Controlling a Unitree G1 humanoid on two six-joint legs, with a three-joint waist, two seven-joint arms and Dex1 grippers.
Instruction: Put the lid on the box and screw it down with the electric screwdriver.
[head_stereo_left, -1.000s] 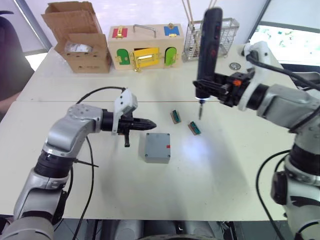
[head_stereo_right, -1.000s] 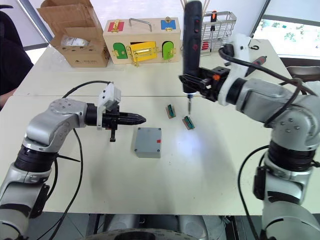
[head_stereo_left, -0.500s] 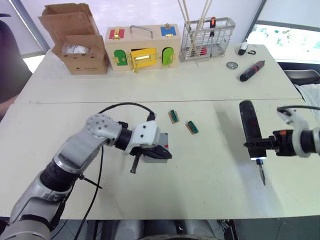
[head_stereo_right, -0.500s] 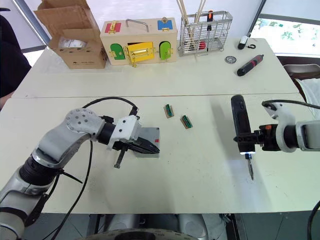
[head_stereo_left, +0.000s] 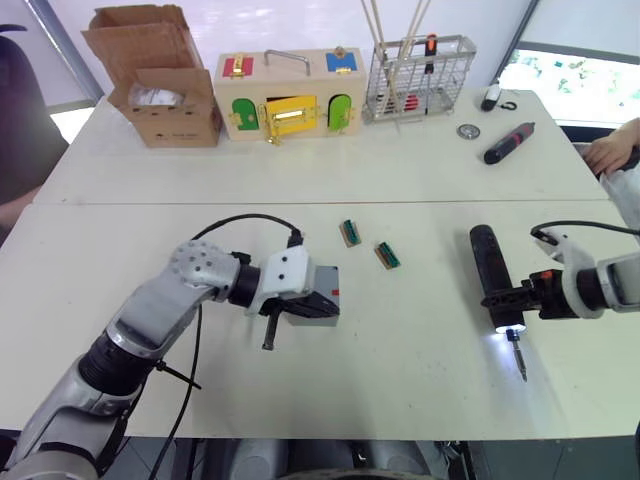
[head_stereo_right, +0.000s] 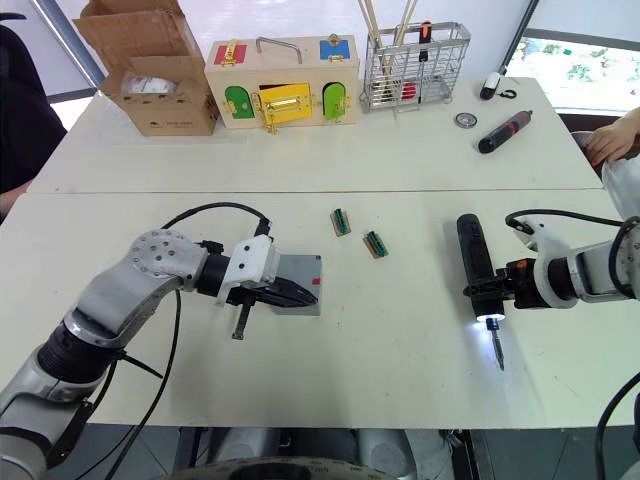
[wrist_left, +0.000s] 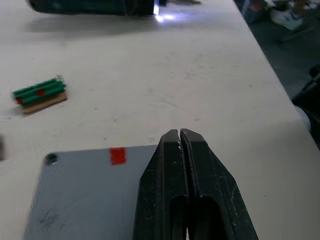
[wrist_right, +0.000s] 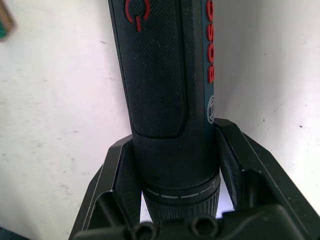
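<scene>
Box (head_stereo_right: 299, 283) partly behind left claw (head_stereo_right: 298, 296)

Robot test lab: white tables (head_stereo_left: 420, 350), wooden latch box (head_stereo_left: 290, 92), tool rack (head_stereo_left: 420, 75).

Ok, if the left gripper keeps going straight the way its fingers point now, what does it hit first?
Probably nothing soon. The left gripper, shut, sits over the box pointing across bare table. The electric screwdriver lies further along that line, though depth is unclear.

lid (wrist_left: 85, 195): matt grey plastic; electric screwdriver (wrist_right: 160, 75): black textured grip; table (head_stereo_right: 400, 360): smooth matt
</scene>
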